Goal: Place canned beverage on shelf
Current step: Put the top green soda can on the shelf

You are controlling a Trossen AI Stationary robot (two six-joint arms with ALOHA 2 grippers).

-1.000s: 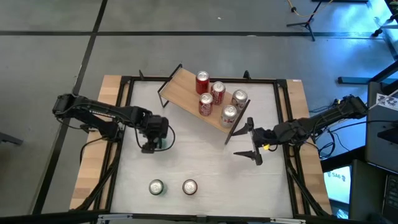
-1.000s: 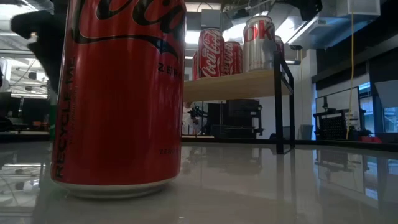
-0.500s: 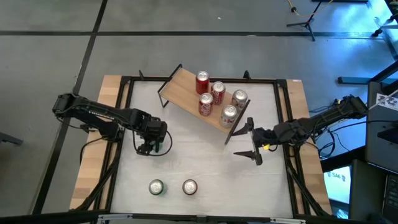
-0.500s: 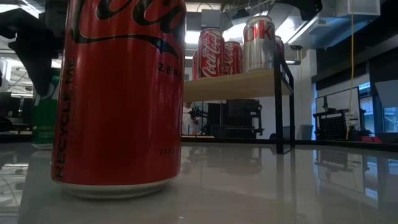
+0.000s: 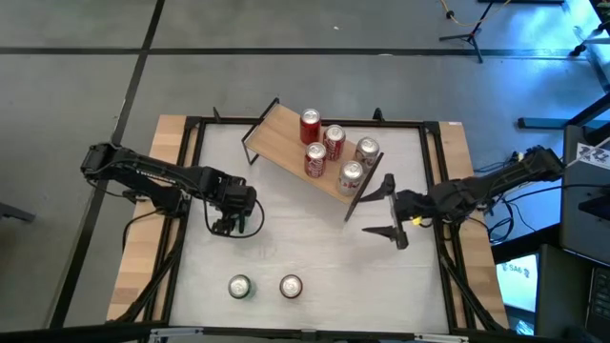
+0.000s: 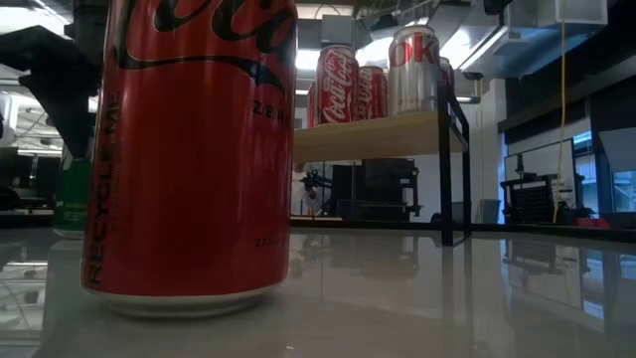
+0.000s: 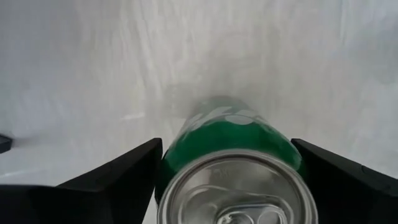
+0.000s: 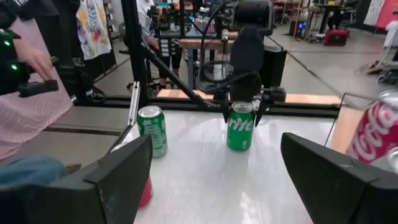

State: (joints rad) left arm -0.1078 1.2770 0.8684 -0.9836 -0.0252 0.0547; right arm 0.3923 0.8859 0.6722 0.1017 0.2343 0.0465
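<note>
High view — left claw (image 5: 232, 225) astride green can (image 5: 244, 222)

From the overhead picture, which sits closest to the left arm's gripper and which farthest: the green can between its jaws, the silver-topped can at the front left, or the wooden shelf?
1. Green soda can, between the jaws of the left gripper.
2. Silver-topped can, at the table's front, left of the red-rimmed one.
3. Light-wood shelf on black legs, at the back, holding five cans.

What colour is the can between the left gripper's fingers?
Green, a Sprite can; the left wrist view shows it best, between the left gripper fingers.
</note>
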